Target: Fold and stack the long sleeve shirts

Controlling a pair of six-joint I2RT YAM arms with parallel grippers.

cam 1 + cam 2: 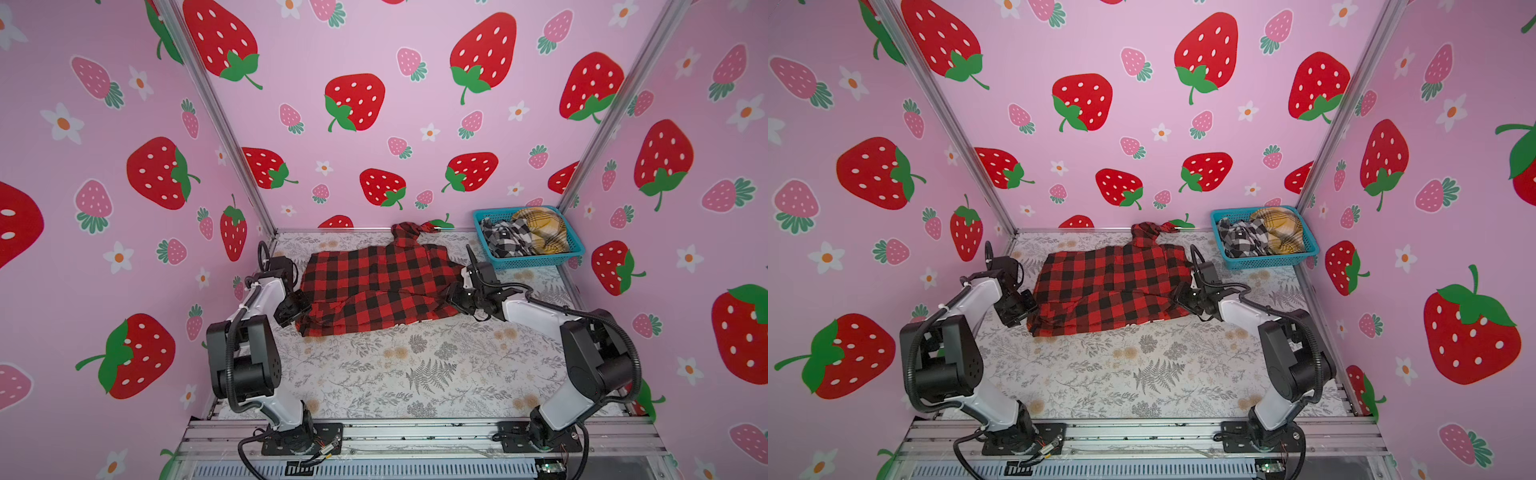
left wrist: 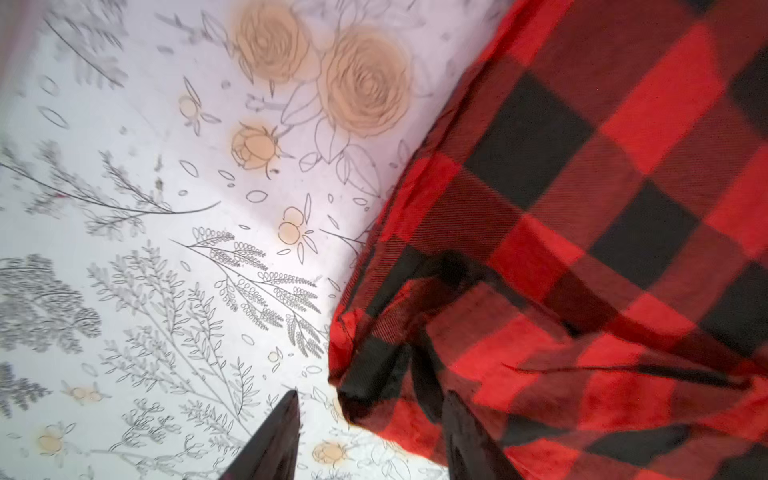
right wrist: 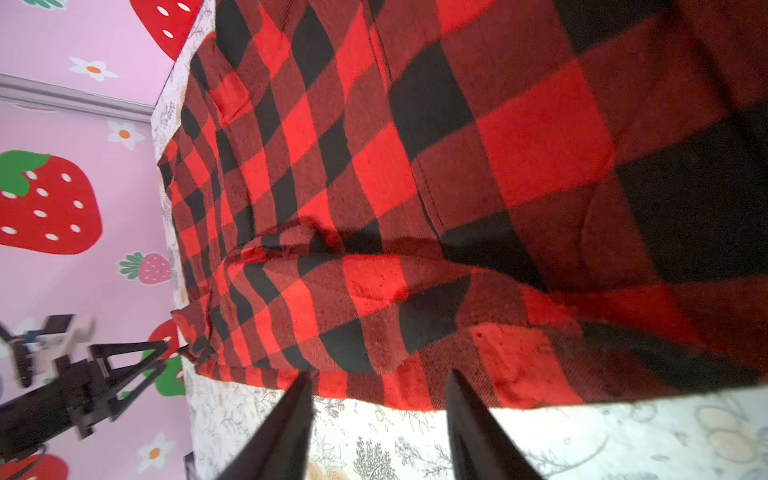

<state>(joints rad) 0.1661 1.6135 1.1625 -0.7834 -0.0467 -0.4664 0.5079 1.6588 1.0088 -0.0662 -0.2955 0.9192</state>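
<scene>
Left gripper (image 2: 372, 394) and right gripper (image 3: 380, 373), jaws apart and empty, beside the red shirt (image 1: 374, 282); both hard to make out from above.

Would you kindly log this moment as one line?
red-and-black shirt: lying on table; left hand: open; right hand: open; basket: black-and-white shirt, yellow shirt

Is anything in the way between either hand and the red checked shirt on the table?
Nothing visible. The left hand is open at one end of the red-and-black checked shirt, the right hand open at the other end. The turquoise basket stands apart, by the back corner.
</scene>
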